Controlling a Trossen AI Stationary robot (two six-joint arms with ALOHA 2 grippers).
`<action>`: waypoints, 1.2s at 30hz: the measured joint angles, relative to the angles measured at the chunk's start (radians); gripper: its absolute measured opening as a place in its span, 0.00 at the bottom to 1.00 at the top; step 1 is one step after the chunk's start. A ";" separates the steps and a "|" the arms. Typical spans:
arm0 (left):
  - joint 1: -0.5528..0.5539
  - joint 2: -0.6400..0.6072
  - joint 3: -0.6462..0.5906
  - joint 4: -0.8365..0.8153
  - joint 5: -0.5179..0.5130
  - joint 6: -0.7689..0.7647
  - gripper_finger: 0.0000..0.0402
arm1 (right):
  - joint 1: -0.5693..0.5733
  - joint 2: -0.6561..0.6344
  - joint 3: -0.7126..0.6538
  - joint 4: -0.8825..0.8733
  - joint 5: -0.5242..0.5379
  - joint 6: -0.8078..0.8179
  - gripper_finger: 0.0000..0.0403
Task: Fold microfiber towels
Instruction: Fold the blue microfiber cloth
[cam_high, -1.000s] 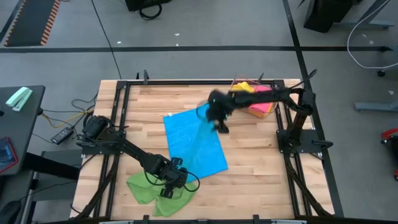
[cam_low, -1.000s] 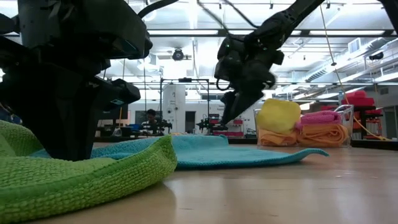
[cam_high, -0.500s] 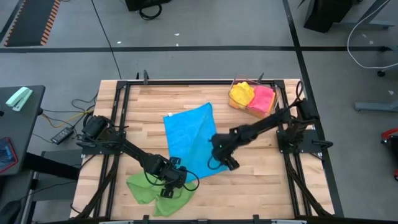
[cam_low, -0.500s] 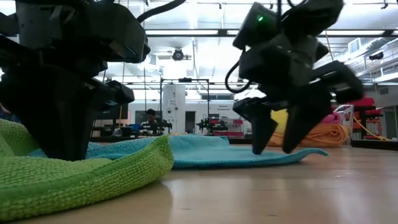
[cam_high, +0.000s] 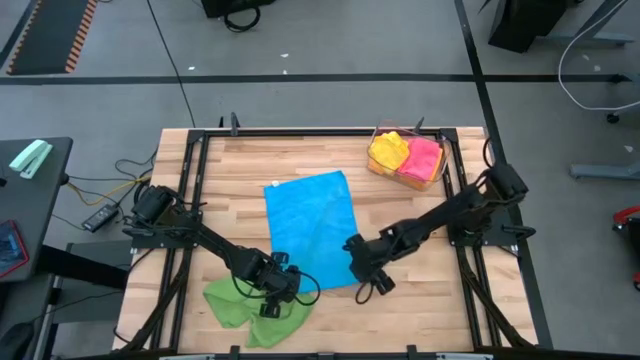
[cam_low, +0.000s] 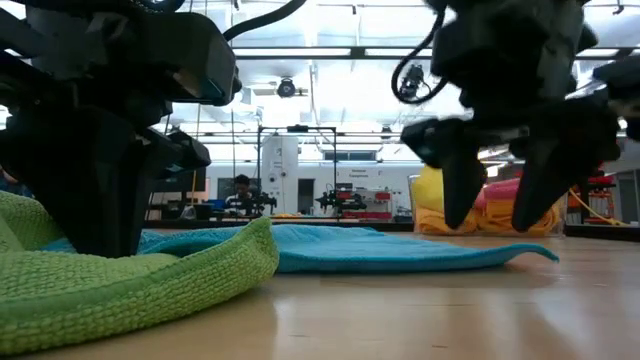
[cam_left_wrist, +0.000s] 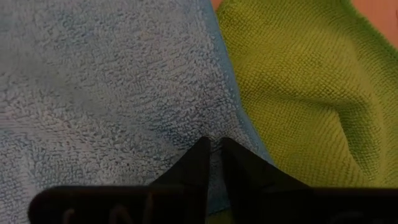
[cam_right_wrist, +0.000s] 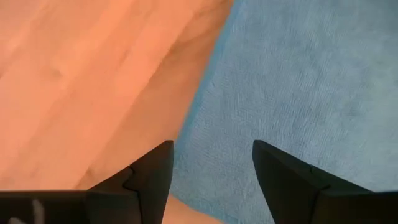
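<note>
A blue towel (cam_high: 310, 225) lies spread flat in the middle of the table. A crumpled green towel (cam_high: 243, 306) lies by its near left corner. My left gripper (cam_high: 273, 290) points down at that corner and is shut on the blue towel (cam_left_wrist: 93, 93), right beside the green one (cam_left_wrist: 298, 93). My right gripper (cam_high: 366, 277) is open over the blue towel's near right corner. Its fingers (cam_right_wrist: 280, 174) stand either side of the towel's edge (cam_right_wrist: 205, 106) and just above it (cam_low: 495, 215), touching nothing. My left gripper pinches the blue towel between its two fingertips just inside the near left corner's edge (cam_left_wrist: 212, 127). The fingers come from above, slanting down. The towel stays flat on the table, slack; one layer or several, I cannot tell.
A clear bin (cam_high: 405, 160) at the far right holds yellow and pink towels, with an orange one under them (cam_low: 515, 215). Bare wood (cam_high: 420, 300) lies to the right of the blue towel and along the near edge. A black frame (cam_high: 460, 230) borders the table.
My right gripper has swept from the blue towel's far right corner, by the bin, toward the table's near edge and sunk to the towel's near right corner. The towel's far right part now lies flat.
</note>
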 joint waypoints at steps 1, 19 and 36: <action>0.000 0.000 0.000 0.000 0.000 -0.006 0.13 | 0.012 -0.009 0.000 0.003 0.011 0.000 0.56; 0.011 0.000 0.000 -0.002 0.004 0.024 0.10 | 0.153 -0.013 -0.129 0.132 0.324 0.054 0.56; -0.028 0.002 0.134 -0.150 -0.011 0.079 0.14 | 0.152 -0.016 -0.141 0.129 0.279 0.092 0.02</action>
